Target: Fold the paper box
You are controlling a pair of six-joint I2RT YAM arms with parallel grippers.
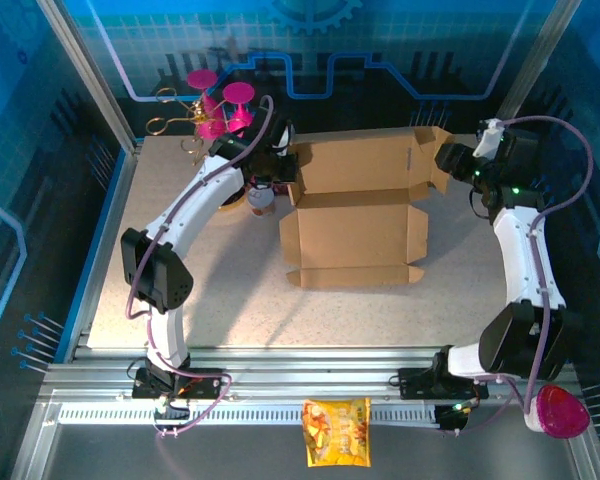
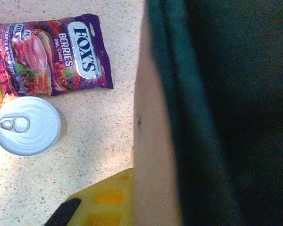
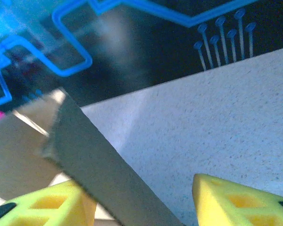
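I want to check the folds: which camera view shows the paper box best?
The top external view: the whole paper box lies there, panels and flaps visible. The left wrist view gives one blurred close panel edge; the right wrist view gives one flap between yellow fingers.

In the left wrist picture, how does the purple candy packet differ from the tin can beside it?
The candy packet is purple, with printed lettering; the tin can is plain silver. The packet is a flat rectangle lying down; the can is round, seen from above, with a pull ring on its lid. Both rest on the speckled table, beside the paper box.
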